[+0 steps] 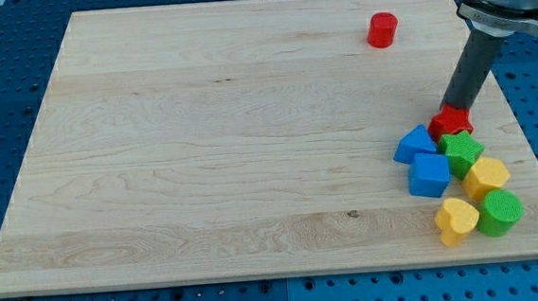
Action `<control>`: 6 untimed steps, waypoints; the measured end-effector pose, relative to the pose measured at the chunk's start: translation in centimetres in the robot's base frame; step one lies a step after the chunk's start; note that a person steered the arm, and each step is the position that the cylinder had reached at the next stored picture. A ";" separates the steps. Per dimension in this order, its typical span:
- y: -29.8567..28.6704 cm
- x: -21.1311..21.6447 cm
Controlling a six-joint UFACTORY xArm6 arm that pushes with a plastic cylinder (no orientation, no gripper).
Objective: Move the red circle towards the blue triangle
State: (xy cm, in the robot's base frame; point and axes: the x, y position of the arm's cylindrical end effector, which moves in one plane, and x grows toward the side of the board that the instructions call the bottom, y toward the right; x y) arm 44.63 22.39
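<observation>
At the view's right, my tip (pixel 453 109) (a bare rod, no hand) rested against a red star (pixel 449 122) beside the blue triangle (pixel 414 144), well apart from the red circle (pixel 382 30) near the bench's (pixel 202 136) top edge, so a careless sweep risked scattering the cluster.

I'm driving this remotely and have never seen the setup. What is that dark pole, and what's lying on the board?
There is one camera picture, looking down at a wooden board. The dark pole is my arm's rod; it has no claw and holds nothing, it only pushes. My tip sits at a red star-like block, which partly hides it. Clustered below are a blue triangle, blue cube, green star, yellow hexagon, yellow heart and green cylinder. The red circle stands alone near the view's top.
</observation>
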 end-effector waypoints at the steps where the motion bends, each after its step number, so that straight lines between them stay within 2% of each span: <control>1: 0.0 0.0; 2: 0.2 -0.2; 4: 0.6 -4.9; 6: 2.7 -5.5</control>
State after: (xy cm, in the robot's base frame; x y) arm 39.16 25.13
